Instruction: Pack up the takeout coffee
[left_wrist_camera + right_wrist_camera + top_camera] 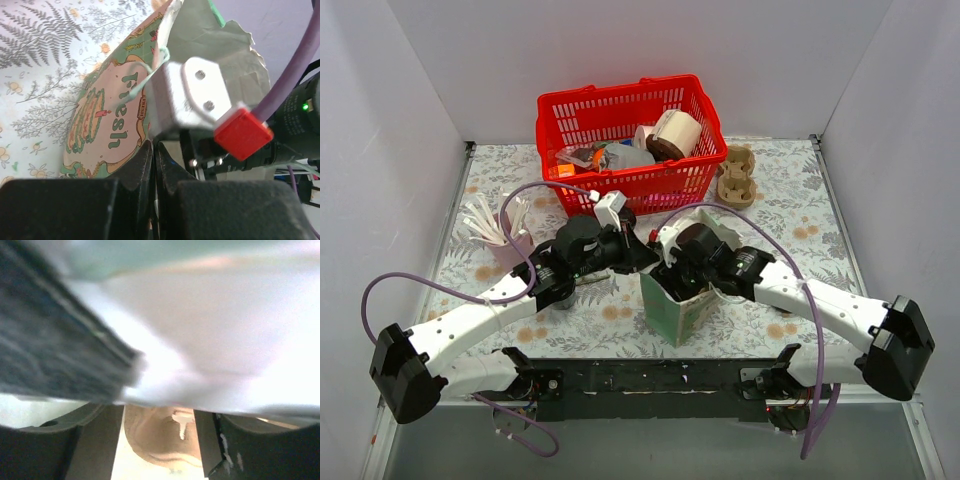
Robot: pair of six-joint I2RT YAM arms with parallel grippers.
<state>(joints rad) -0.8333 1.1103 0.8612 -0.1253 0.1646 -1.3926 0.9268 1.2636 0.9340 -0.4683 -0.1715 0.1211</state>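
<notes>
A paper bag [682, 312] printed in green and pink with "Fresh" [112, 120] stands upright near the table's front. My left gripper [642, 258] [154, 146] is shut on the bag's upper edge, a thin sheet pinched between its jaws. My right gripper [686, 262] [159, 415] reaches down into the bag's mouth, jaws apart. A brown rounded cardboard thing [162, 437] lies between its fingers, with a gap on the left side. The bag's white wall [225, 330] blurs most of that view. A white and brown paper cup [672, 134] lies in the red basket [580, 105].
The basket at the back holds several other items. A brown cardboard cup carrier [736, 176] sits to its right. A pink holder with white sticks [498, 232] stands at the left. White walls enclose the table on three sides.
</notes>
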